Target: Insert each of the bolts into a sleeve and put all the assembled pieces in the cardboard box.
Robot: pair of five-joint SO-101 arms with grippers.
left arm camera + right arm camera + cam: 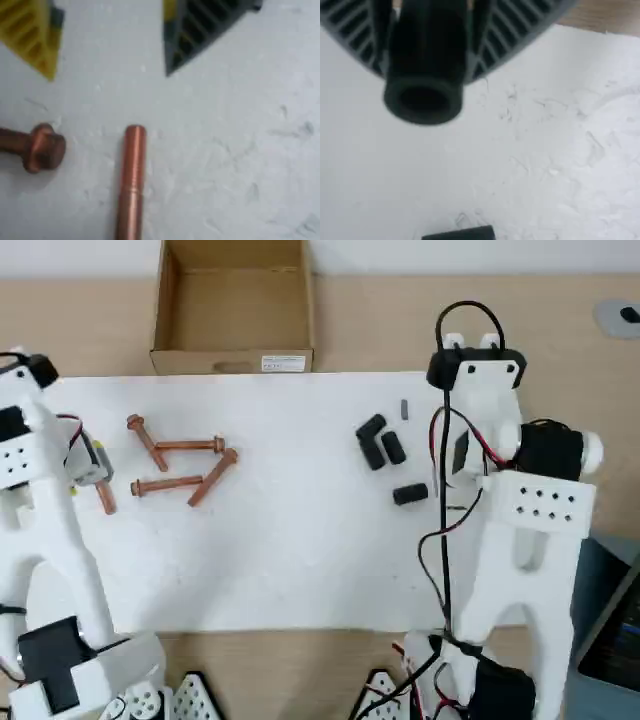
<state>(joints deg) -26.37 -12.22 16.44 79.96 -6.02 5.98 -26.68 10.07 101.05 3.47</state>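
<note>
The left arm's jaws are set apart above a copper bolt (131, 180) on the white sheet (300, 560); a black sleeve (424, 75) is clamped in the right arm's jaws.

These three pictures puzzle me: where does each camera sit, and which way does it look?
High view: fixed above the table, looking down on cardboard box, bolts, sleeves and both arms.
Left wrist view: on the left arm's wrist, looking past the open left gripper at two bolts on the mat.
Right wrist view: on the right arm's wrist, looking past the right gripper, shut on a sleeve, at the mat.
Shared: bolts in high and left wrist views; sleeves in high and right wrist views.
</note>
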